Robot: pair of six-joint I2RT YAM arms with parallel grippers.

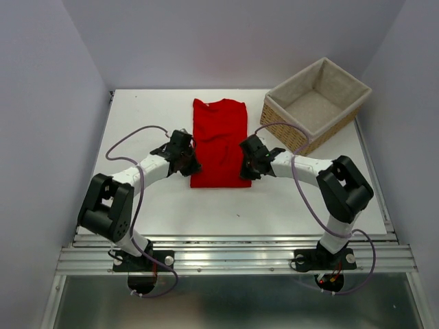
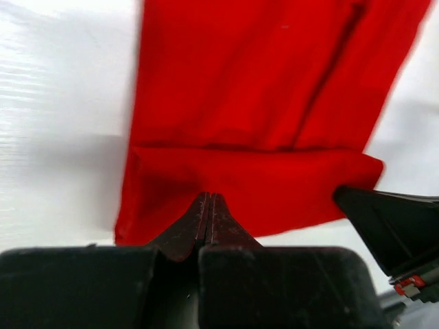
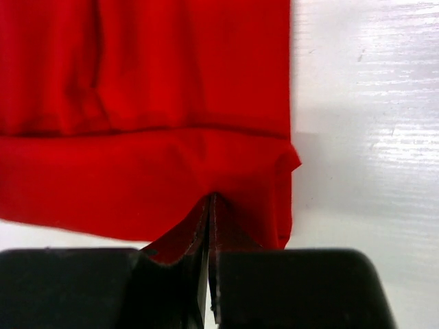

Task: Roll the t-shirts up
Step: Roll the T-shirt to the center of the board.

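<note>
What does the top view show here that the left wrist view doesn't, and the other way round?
Only the top view: the whole t-shirt, lying as a long strip, and the basket at the far right. Only the left wrist view: the near hem turned over in a band, with the left gripper shut on its edge. Both: red cloth on the white table, and the right gripper at the same hem.

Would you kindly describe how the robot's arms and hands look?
The left arm and right arm have white tubular links, chunky black joints and a looping lilac cable each. The left hand and right hand are black, with two tapering fingers.
</note>
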